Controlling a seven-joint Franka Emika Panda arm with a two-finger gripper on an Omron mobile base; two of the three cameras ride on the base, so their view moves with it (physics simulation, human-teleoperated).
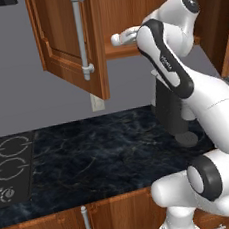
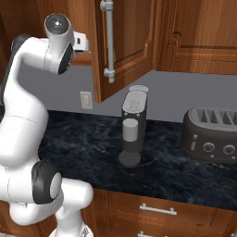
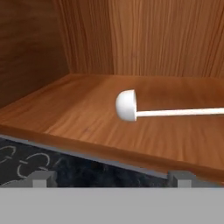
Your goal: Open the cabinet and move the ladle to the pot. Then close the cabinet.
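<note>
I see the cabinet [image 1: 68, 41] with both doors swung open above the counter [image 1: 101, 158]. My arm [image 1: 182, 68] reaches up to the cabinet's shelf [image 3: 87, 113]. A toaster [image 2: 210, 136] and a coffee maker [image 2: 133, 125] stand on the counter below the cabinet. The ladle [image 3: 131, 107] lies on the shelf, bowl toward the cabinet's left wall. My gripper [image 3: 113, 177] sits at the shelf's front edge, jaws spread wide, holding nothing.
</note>
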